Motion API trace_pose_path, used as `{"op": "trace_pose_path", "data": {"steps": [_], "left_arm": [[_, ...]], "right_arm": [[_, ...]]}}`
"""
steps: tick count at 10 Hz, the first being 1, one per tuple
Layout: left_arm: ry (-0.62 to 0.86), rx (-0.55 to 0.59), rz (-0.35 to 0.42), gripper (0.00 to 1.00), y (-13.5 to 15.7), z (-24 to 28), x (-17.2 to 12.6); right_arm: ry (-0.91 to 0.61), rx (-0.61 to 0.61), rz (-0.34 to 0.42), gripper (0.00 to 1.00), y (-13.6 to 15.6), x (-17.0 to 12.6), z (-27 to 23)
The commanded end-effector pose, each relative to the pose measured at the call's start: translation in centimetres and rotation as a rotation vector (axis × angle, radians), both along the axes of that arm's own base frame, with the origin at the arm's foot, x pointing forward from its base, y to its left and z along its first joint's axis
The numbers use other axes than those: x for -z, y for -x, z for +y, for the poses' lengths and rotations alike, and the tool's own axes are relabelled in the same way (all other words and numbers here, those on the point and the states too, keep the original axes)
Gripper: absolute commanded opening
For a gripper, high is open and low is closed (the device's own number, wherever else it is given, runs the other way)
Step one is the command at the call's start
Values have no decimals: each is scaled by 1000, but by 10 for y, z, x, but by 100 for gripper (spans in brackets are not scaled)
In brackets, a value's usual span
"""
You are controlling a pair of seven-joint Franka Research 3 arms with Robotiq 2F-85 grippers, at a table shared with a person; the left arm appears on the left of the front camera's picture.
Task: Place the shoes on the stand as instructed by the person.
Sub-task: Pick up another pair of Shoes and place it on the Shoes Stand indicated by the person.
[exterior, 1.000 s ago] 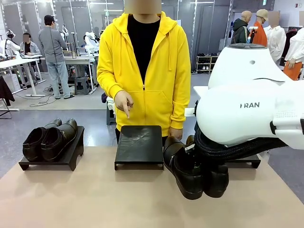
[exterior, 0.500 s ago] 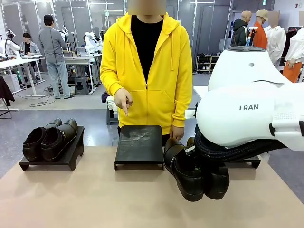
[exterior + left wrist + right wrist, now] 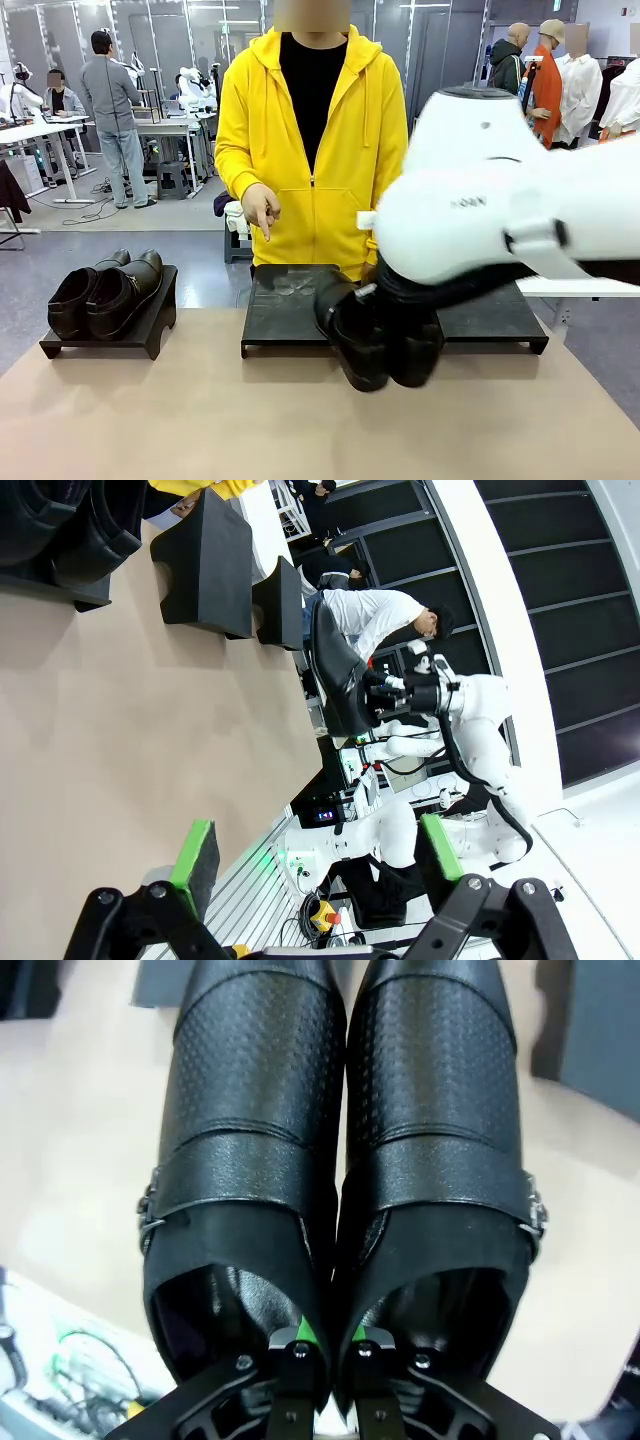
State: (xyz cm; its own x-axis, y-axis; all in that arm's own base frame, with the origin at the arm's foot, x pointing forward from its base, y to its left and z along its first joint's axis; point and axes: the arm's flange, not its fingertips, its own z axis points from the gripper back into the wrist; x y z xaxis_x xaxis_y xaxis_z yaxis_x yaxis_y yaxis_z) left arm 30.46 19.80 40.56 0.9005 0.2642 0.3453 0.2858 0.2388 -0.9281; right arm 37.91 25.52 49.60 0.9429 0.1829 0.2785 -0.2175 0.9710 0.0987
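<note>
1. Two shoes, the held pair [image 3: 250, 1140], sit right at the right claw [image 3: 330, 1338]: one finger goes inside each shoe, and the claw is clamped on the two inner walls pressed together at the heel end.
2. Toes of that pair point away from the wrist camera. Each shoe has a perforated vamp, a strap and a side buckle.
3. Left claw [image 3: 318, 855] is wide open with nothing between its green pads, hovering off the desk [image 3: 130, 730].
4. Front view: the held pair [image 3: 365, 350] hangs from the right arm clear of the desk [image 3: 200, 420], heels toward the camera. It overlaps the near right corner of the middle stand [image 3: 285, 300].
5. Middle stand top is bare. Right stand [image 3: 490, 315] is just beside it, partly hidden by the arm.
6. Left stand [image 3: 150, 325] is well apart and carries the second pair [image 3: 105, 290], side by side with toes toward the person's side.
7. Person [image 3: 310, 130] stands at the far edge. One hand [image 3: 260, 212] has its index finger aimed down over the middle stand's far edge.
</note>
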Motion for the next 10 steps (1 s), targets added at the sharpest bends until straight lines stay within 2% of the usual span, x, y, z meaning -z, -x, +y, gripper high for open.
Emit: {"op": "trace_pose_path", "data": {"steps": [1, 3, 4, 5, 8, 10], "left_arm": [[14, 4, -23, 100, 1, -1, -1], [14, 4, -23, 100, 1, -1, -1], [14, 4, -23, 100, 1, -1, -1], [14, 4, -23, 100, 1, -1, -1], [14, 4, -23, 100, 1, -1, -1], [14, 4, -23, 100, 1, -1, -1]], "right_arm": [[-8, 16, -42, 7, -52, -8, 33], [50, 43, -82, 7, -85, -7, 61], [27, 71, -61, 7, -99, -4, 79], [55, 106, -88, 7, -114, 0, 98], [138, 174, -140, 7, -146, 19, 134], [128, 219, -148, 7, -164, 34, 149]]}}
